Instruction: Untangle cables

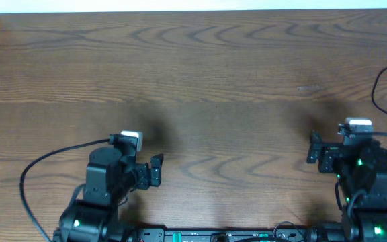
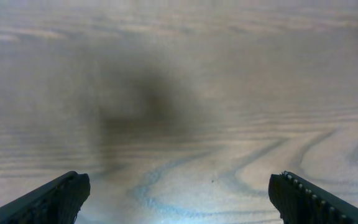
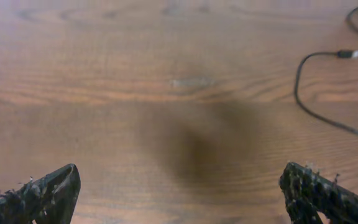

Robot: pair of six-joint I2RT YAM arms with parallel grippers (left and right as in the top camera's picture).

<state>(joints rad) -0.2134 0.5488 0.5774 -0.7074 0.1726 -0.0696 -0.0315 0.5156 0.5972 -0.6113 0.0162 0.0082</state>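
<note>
One thin black cable (image 3: 298, 81) lies on the wooden table at the far right, curving from a small silver plug end (image 3: 348, 54). A second thin cable (image 3: 353, 17) loops at the top right corner. Overhead, a cable (image 1: 374, 91) bends in from the right edge, ahead and right of my right gripper (image 1: 341, 151). That right gripper (image 3: 179, 186) is open above bare wood, nothing between its fingertips. My left gripper (image 1: 136, 167) sits at the near left. It (image 2: 179, 193) is open too, over bare table, with no cable in its view.
A thicker black wire (image 1: 25, 178) loops from the left arm across the table's near left. The wooden table (image 1: 200, 74) runs wide between and beyond both arms. Its far edge (image 1: 200, 10) meets a white strip.
</note>
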